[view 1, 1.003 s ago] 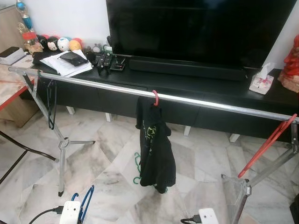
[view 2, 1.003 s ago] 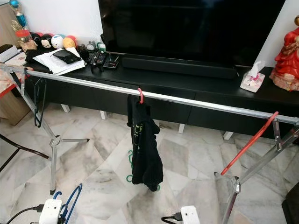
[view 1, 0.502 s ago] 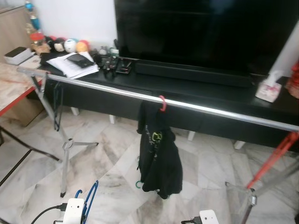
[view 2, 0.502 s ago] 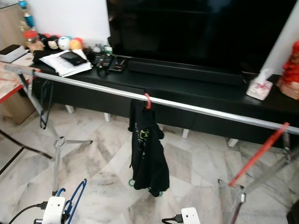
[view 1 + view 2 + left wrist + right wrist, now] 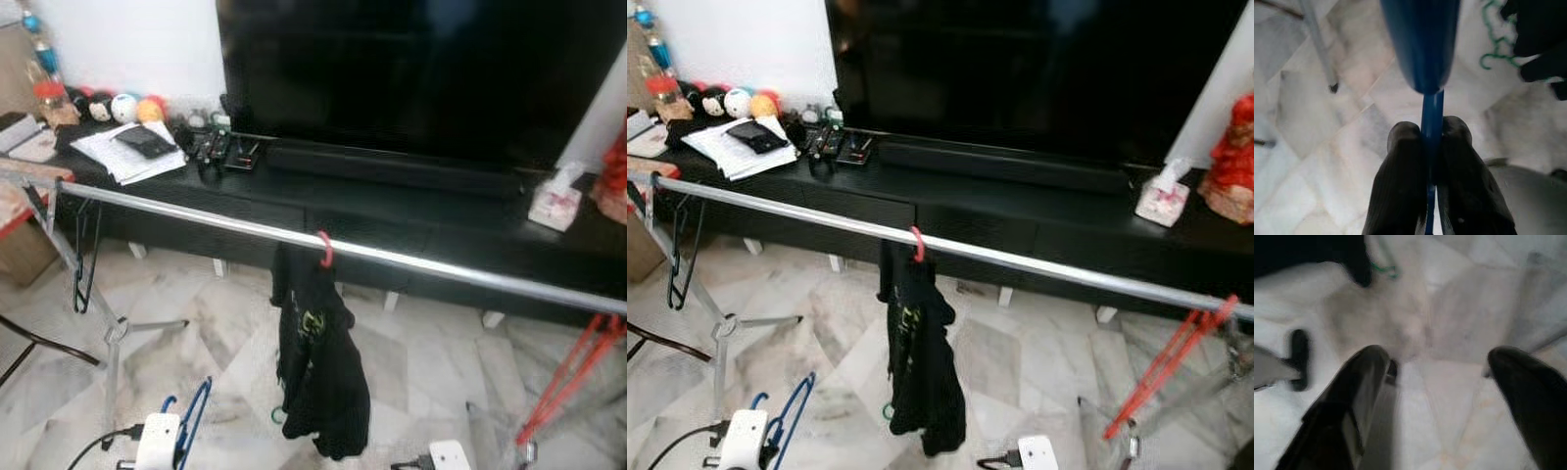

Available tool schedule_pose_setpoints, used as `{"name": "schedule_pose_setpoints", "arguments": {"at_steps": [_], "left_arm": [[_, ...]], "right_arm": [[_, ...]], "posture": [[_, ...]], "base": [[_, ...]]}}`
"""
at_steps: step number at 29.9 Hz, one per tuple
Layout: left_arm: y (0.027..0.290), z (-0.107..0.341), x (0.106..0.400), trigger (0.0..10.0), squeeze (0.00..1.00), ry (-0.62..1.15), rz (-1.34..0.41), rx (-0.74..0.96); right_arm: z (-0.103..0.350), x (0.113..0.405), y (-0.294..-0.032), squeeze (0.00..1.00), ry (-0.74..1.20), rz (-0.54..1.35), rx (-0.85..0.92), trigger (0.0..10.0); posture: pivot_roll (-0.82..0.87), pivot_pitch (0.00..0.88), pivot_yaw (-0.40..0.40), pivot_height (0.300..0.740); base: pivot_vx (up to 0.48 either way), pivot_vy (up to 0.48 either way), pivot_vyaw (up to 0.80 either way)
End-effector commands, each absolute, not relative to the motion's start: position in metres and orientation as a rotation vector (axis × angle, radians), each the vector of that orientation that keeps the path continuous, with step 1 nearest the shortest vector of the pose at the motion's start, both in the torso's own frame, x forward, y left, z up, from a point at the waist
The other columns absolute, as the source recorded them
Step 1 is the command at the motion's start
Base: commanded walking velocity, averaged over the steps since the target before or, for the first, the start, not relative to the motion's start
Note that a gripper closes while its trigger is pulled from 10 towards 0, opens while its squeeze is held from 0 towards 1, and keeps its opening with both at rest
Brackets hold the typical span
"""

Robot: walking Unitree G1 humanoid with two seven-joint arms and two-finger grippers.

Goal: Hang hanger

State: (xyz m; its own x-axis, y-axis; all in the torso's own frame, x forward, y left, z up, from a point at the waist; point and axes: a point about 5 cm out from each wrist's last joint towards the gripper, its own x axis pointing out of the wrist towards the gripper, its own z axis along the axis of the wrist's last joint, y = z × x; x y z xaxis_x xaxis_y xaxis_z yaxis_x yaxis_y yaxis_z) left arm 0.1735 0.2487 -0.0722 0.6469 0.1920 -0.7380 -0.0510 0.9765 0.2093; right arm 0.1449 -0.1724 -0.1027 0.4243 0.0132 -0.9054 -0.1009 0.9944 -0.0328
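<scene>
My left gripper (image 5: 1431, 134) is shut on a blue hanger (image 5: 1425, 44), held well above the floor; that blue hanger (image 5: 191, 421) also shows at the lower left of the head views. A silver clothes rail (image 5: 196, 215) runs across in front of me. From its middle a red hanger hook (image 5: 324, 248) carries a black garment (image 5: 318, 362). A black hanger (image 5: 82, 259) hangs near the rail's left end and a red hanger (image 5: 573, 377) leans at its right end. A green hanger (image 5: 1493, 46) lies on the floor under the garment. My right gripper (image 5: 1440, 367) is open over the marble floor.
A black TV bench (image 5: 411, 211) with a large TV (image 5: 411, 69), papers (image 5: 127, 147), remotes, toys and a tissue box (image 5: 554, 201) stands behind the rail. The rail's tripod leg (image 5: 113, 343) stands at left. White cameras with cables (image 5: 157, 441) sit on my grippers.
The camera has shifted, so the whole scene sits differently in frame and is blurred. The rail, the garment and the hangers keep their places. The blue hanger stays at my left.
</scene>
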Motion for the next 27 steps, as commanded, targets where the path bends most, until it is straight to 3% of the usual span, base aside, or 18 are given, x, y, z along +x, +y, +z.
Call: {"name": "schedule_pose_setpoints", "arguments": {"at_steps": [1, 10, 27], "left_arm": [[0.242, -0.073, 0.176, 10.0, 0.0, 0.858, 0.136, 0.152], [0.242, -0.072, 0.18, 10.0, 0.0, 0.847, 0.135, 0.169], [0.237, -0.065, 0.194, 10.0, 0.0, 0.791, 0.12, 0.185]], "right_arm": [[-0.103, 0.142, -0.18, 0.0, 1.14, 0.059, -0.105, 10.0], [-0.103, 0.143, -0.18, 0.0, 1.14, 0.063, -0.108, 10.0], [-0.102, 0.145, -0.181, 0.0, 1.135, 0.065, -0.11, 10.0]], "posture": [[0.0, 0.0, -0.047, 0.74], [0.0, 0.0, -0.045, 0.74], [0.0, 0.0, -0.046, 0.74]], "base": [[0.319, 0.0, 0.0], [0.315, 0.0, 0.0], [0.0, 0.0, 0.0]]}}
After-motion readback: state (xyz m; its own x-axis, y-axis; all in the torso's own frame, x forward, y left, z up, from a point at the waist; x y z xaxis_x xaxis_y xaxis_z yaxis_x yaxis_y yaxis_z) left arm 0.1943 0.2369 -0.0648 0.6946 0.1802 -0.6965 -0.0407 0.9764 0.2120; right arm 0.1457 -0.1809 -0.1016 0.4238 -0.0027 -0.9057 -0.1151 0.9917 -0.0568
